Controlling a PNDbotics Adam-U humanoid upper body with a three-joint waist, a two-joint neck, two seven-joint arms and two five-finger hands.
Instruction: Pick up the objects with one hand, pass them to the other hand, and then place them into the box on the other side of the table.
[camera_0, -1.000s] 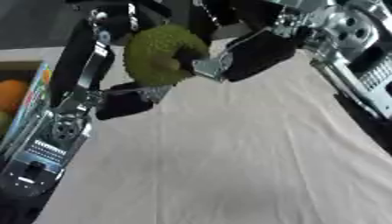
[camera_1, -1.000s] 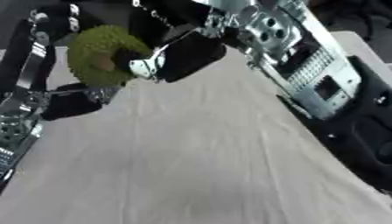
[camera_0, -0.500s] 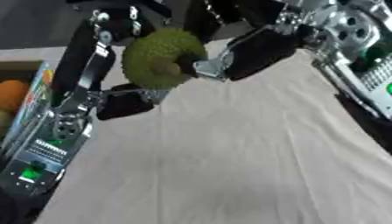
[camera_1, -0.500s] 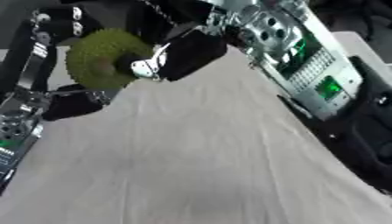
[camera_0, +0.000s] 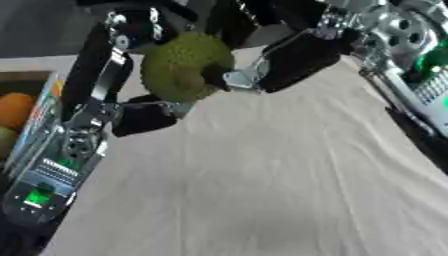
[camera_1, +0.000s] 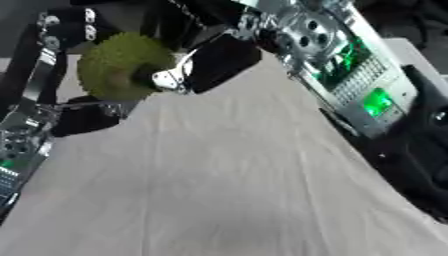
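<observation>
A round, bumpy green fruit (camera_0: 179, 65) hangs above the far left part of the cloth-covered table (camera_0: 262, 190). My right hand (camera_0: 293, 60) comes in from the upper right and is shut on it, with a fingertip curled against the fruit's front. My left hand (camera_0: 144, 117) sits just below and left of the fruit, close to its underside. Whether it touches the fruit, and how its fingers stand, is hidden. The box (camera_0: 44, 107) lies at the left edge, with an orange thing (camera_0: 16, 107) and a green thing in it.
My left forearm (camera_0: 61, 160) runs along the table's left edge beside the box. My right forearm (camera_1: 350, 75), with green lights, crosses the upper right. The pale cloth covers the middle and near part of the table.
The fruit and both hands have stayed almost where they were. Green lights on both forearms have come on.
</observation>
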